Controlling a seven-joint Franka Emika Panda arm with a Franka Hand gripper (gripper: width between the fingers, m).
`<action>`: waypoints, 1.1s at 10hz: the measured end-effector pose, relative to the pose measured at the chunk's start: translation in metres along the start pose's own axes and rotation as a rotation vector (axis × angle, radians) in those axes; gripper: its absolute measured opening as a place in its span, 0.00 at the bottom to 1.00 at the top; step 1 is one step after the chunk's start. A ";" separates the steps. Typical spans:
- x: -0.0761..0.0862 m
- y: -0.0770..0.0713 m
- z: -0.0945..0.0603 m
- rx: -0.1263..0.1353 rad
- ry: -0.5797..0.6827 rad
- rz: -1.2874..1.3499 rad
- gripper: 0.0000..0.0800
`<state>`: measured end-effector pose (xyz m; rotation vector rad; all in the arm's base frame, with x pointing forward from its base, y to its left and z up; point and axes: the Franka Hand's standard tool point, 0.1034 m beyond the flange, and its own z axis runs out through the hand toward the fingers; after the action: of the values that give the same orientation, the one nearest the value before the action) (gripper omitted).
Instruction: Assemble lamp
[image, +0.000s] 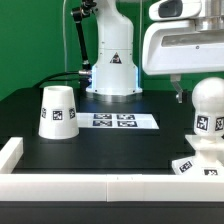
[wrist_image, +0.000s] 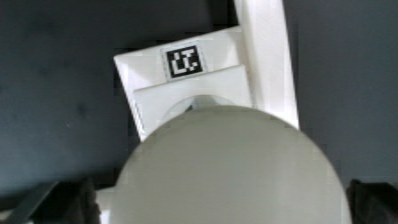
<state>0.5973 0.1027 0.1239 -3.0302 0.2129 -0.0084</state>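
Ext. view: we see shade (image: 56, 110) standing on black counter (image: 110, 150) at that view's left, marker board (image: 125, 121) mid, bulb (image: 207, 103) on base (image: 200, 162) at right by white rail (image: 100, 187), end effector (image: 186, 98) just beside bulb, wrist view: we see fingers (wrist_image: 54, 205) spread wide, bulb between, not clamping.

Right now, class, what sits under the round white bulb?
The bulb stands on the low square base, whose sloped top and tags show around it. The part of the base directly beneath the bulb's neck is covered and cannot be seen.
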 end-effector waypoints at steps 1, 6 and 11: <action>0.000 0.000 0.000 0.000 0.000 -0.062 0.87; 0.004 -0.008 -0.001 -0.037 0.038 -0.552 0.87; 0.001 -0.007 0.001 -0.080 -0.011 -0.999 0.87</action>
<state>0.5994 0.1099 0.1236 -2.8442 -1.3011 -0.0600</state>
